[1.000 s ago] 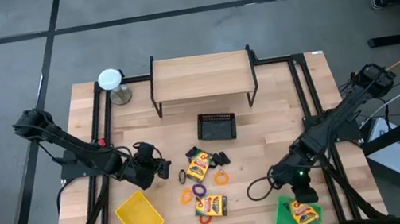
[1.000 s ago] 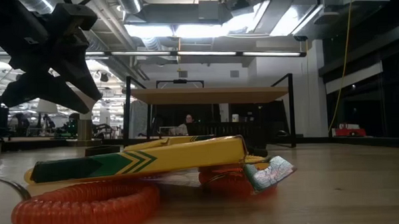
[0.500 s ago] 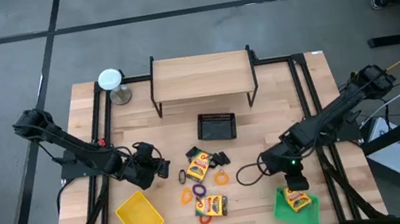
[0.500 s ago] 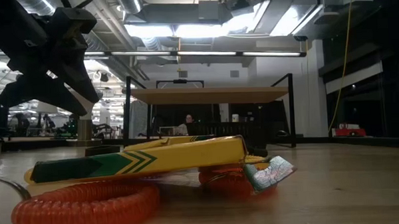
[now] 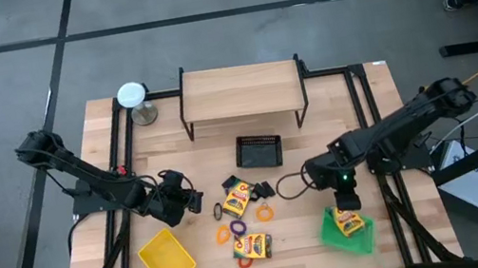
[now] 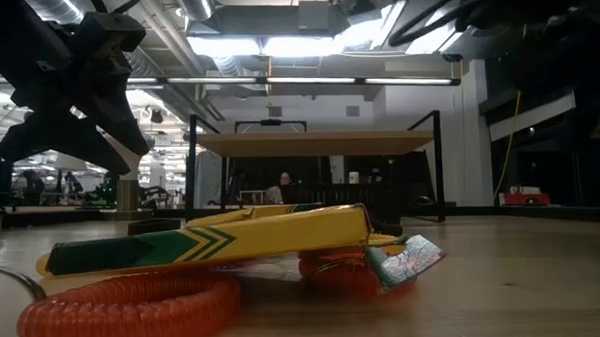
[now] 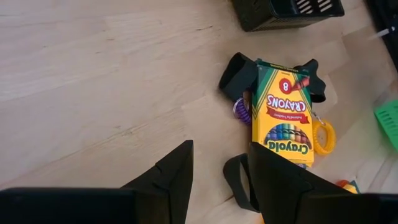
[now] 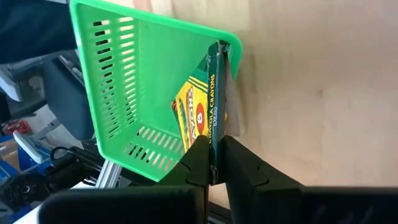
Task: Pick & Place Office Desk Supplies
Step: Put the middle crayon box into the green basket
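Observation:
Two yellow crayon packs (image 5: 238, 199) (image 5: 257, 245), small black clips (image 5: 262, 189) and thin coloured rings (image 5: 263, 213) lie loose mid-table. My left gripper (image 5: 194, 202) hovers open just left of them. In its wrist view (image 7: 221, 180) the nearer pack (image 7: 280, 112) lies flat ahead among clips, a purple ring and a yellow ring. My right gripper (image 5: 346, 199) stands at the far side of the green tray (image 5: 347, 237), shut on a third crayon pack (image 5: 348, 223) inside it. My right gripper pinches the crayon pack by its narrow end (image 8: 212, 142) between both fingers. The pack stands on its edge inside the green tray, its other end against the tray's corner wall (image 8: 231, 50). The fingers lie along the pack's length, coming from the table's far side.
A yellow tray (image 5: 166, 258) sits near the left front. A black mesh basket (image 5: 259, 150) stands before a wooden shelf (image 5: 242, 95). A white-topped round object (image 5: 132, 95) is at the far left corner. In the low view an orange coil ring (image 6: 125, 310) lies under a pack (image 6: 213, 242).
My right gripper has moved toward the table's far edge and slightly left. The crayon pack and the green tray have slid the same way with it.

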You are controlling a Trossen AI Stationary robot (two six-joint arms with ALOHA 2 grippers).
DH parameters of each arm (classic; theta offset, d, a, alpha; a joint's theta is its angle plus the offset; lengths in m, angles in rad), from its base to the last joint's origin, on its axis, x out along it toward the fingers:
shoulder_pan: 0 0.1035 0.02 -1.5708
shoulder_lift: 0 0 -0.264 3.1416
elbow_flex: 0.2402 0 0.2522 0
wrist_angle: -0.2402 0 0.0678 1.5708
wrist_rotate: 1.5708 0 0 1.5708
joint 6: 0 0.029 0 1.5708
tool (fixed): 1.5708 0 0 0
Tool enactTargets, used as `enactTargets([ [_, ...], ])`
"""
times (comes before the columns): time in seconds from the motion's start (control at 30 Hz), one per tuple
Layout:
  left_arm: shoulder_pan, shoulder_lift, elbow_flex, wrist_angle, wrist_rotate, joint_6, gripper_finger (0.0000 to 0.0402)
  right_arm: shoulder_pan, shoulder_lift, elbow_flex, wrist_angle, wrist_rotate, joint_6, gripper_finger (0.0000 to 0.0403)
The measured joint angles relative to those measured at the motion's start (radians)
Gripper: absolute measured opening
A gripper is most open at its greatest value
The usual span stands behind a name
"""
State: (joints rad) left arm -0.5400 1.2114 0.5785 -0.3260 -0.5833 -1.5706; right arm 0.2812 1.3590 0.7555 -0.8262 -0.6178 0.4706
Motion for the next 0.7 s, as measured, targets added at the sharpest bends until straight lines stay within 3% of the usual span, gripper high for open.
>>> enactTargets([
  [0.37, 0.000, 0.000, 0.000, -0.009, -0.002, -0.015, 0.0150, -0.096, -0.065, 0.000, -0.046, 0.020, -0.037, 0.0025],
  [0.6, 0.000, 0.000, 0.000, -0.008, -0.003, -0.016, 0.0150, -0.075, -0.076, 0.029, -0.049, -0.045, -0.017, 0.0029],
  [0.7, 0.000, 0.000, 0.000, -0.008, -0.004, -0.016, 0.0150, -0.056, -0.076, 0.068, -0.049, -0.052, -0.018, 0.0051],
])
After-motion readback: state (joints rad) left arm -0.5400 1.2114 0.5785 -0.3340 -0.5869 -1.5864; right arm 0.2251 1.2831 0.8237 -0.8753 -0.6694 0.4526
